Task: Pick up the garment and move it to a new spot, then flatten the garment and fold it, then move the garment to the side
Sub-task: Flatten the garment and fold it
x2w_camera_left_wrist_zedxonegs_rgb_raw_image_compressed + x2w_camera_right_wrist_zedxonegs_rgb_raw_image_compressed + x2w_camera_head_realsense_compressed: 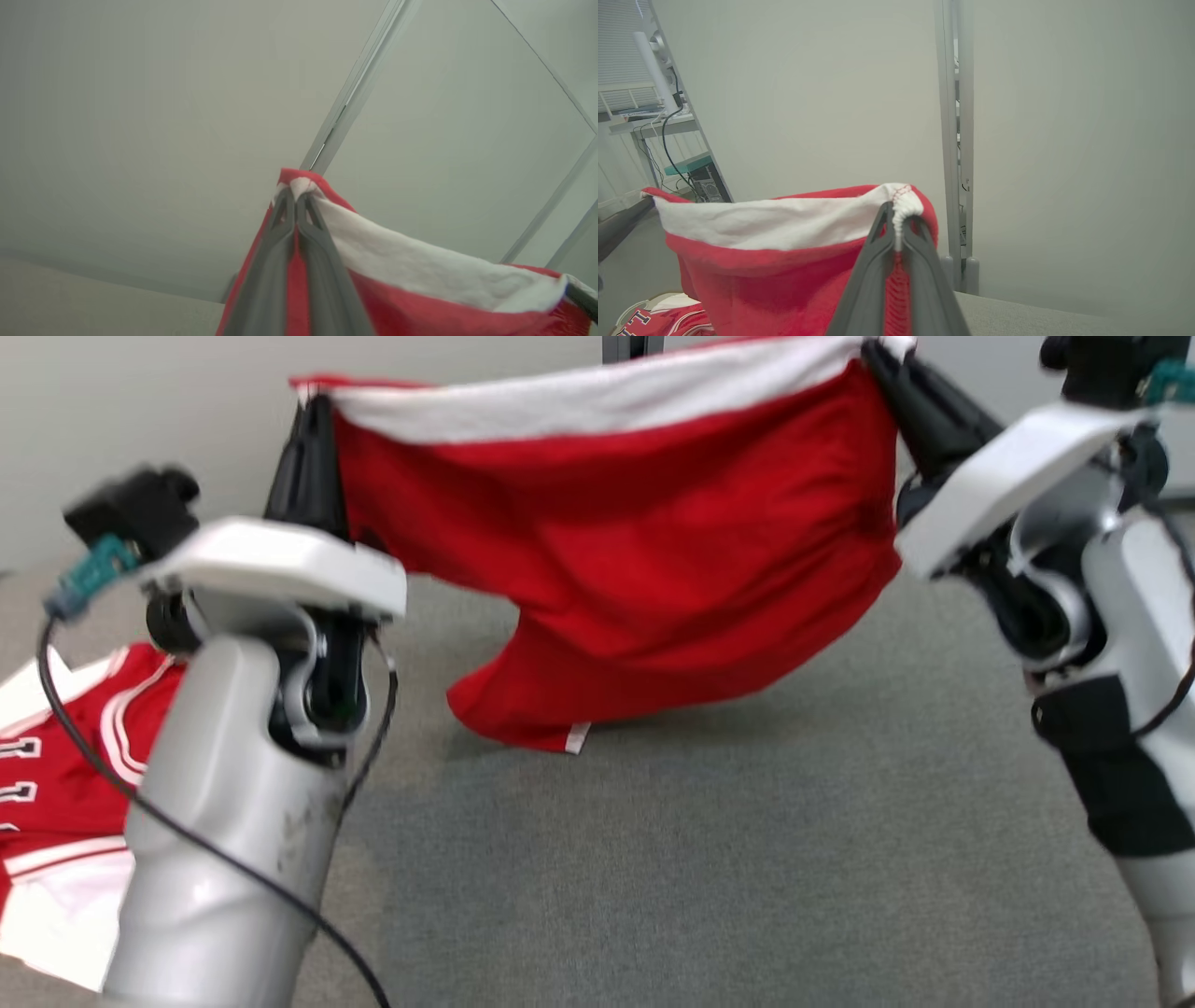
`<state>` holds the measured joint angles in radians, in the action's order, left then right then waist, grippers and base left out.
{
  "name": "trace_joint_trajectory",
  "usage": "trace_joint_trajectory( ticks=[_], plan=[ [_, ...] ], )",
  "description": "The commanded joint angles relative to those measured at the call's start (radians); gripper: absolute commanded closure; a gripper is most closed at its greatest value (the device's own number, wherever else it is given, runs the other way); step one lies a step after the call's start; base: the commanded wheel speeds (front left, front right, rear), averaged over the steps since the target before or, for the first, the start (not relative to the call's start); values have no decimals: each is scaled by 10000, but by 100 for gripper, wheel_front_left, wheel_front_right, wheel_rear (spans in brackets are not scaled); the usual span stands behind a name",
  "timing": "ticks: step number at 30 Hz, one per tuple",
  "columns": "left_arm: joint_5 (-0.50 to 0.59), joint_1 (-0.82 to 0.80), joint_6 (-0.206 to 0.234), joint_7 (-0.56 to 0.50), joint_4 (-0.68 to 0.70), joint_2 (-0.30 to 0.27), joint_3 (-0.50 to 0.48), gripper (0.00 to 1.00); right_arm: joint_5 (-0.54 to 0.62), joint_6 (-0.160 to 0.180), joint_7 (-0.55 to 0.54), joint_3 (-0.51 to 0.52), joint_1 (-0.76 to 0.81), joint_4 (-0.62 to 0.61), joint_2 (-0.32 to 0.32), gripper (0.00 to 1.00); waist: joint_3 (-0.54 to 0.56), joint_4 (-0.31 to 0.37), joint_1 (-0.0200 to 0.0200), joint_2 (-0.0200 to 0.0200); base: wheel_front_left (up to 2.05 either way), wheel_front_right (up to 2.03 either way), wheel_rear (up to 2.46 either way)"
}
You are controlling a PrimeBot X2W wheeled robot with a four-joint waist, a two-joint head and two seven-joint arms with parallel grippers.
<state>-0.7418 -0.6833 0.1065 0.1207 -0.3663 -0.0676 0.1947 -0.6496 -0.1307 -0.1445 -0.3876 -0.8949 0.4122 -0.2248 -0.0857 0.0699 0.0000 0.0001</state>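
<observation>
Head view: left hand (313, 406) and right hand (882, 359) each clamped on a corner of the white waistband of red shorts (653, 551), stretched across upper frame above grey bench (747, 849); jersey (65, 756) rumpled at lower left edge

Left wrist view: fingers pinched shut on waistband corner

Right wrist view: same grip; jersey in lower left corner

Step, as judged: carrying and spreading the shorts, jersey unhandled. Next calls for level lowering, tension kept

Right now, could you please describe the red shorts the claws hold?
The red shorts are matte fabric with a white band along the top and a small white tag at the low corner. The left claw and right claw pinch the top corners, holding them stretched; the bottom sags towards the grey table.
</observation>
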Motion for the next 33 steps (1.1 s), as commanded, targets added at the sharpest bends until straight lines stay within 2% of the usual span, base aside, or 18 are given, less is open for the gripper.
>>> trace_joint_trajectory(
  ticks=[1, 4, 5, 8, 11, 12, 17, 22, 28, 33],
  plan=[
    [-177, -719, -8, -261, -242, -13, -60, 100, -130, -3, -112, 109, -510, 165, -18, 100, -1083, -8, 0, -1, 0, 0, 0],
    [-245, -2211, -19, -728, -943, -43, -22, 100, -107, -3, -18, 157, -1678, 577, 2, 100, -2102, -42, 0, -1, 0, 0, 0],
    [-245, -2211, -19, -728, -943, -43, -22, 100, -107, -3, -18, 157, -1678, 577, 2, 100, -2102, -42, 0, -1, 0, 0, 0],
    [-185, -3842, -149, -652, -1856, 3, 6, 100, 38, -3, 403, 334, -2965, 1466, 140, 100, -2838, -162, 0, -1, 0, 0, 0],
    [-80, -5387, -338, -48, -2576, 52, 94, 100, 171, -3, 1272, 515, -4365, 2405, 372, 100, -3398, -255, 0, -1, 0, 0, 0],
    [-66, -6174, -576, 429, -3027, 102, 236, 100, 171, -4, 2004, 495, -5039, 2924, 511, 100, -3629, -357, 0, -1, 0, 0, 0],
    [77, -7507, -903, 1312, -3676, 156, 561, 100, -222, -4, 3550, -274, -5992, 3638, 399, 100, -4039, -576, 0, -1, 0, 0, 0],
    [-66, -7196, -845, 1426, -3593, 141, 921, 100, -782, -4, 4038, -998, -5691, 4184, 28, 100, -4494, -796, 0, -1, 0, 0, 0],
    [-148, -6283, -558, 1426, -3588, 144, 1424, 100, -1713, -4, 4116, -1025, -5133, 4634, -36, 100, -5334, -958, 0, -1, 0, 0, 0],
    [-215, -5419, -859, 1428, -4197, 148, 1809, 100, -2608, -4, 4085, -1819, -4278, 4918, 77, 100, -5553, -988, 0, -1, 0, 0, 0]
  ],
)
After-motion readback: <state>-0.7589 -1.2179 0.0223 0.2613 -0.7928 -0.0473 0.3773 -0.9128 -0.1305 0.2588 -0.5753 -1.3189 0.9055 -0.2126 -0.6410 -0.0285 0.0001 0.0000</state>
